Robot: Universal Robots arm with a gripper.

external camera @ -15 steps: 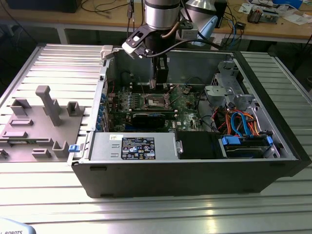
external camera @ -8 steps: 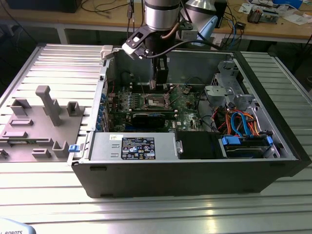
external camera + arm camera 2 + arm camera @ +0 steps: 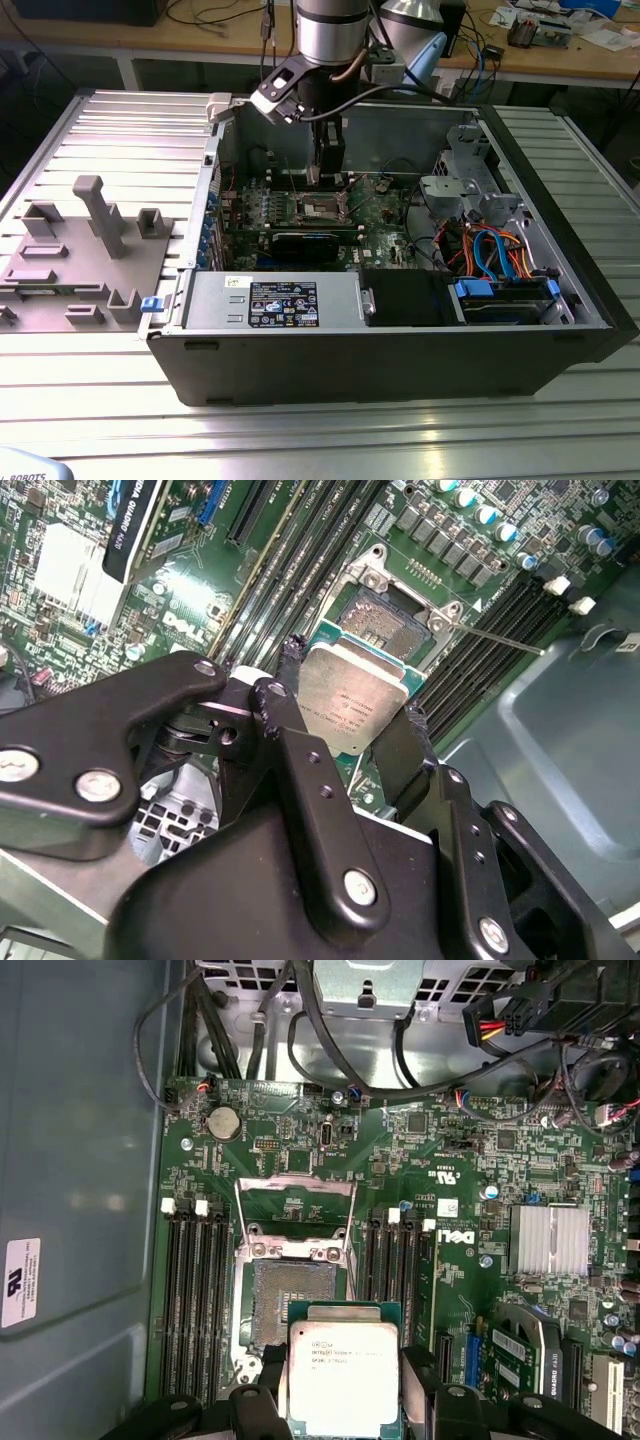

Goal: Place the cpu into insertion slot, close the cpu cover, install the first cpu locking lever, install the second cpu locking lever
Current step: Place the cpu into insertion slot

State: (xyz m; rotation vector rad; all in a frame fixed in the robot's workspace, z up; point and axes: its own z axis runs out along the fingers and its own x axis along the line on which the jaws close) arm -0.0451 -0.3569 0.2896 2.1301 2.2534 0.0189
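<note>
Silver-grey cpu (image 3: 352, 692) in gripper (image 3: 345, 1372) above insertion slot (image 3: 290, 1295)

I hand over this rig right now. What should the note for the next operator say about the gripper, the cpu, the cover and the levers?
Gripper: shut on the cpu, gripping two opposite edges.
The cpu is held above the motherboard, close to the insertion slot, and is not seated.
Cpu cover: open, swung away from the slot.
Lever: one thin rod stands free beside the slot, not locked.
Done: the cpu is in the gripper, inside the computer case.
Left: all four steps, namely placing the cpu, closing the cover, and both levers.
</note>
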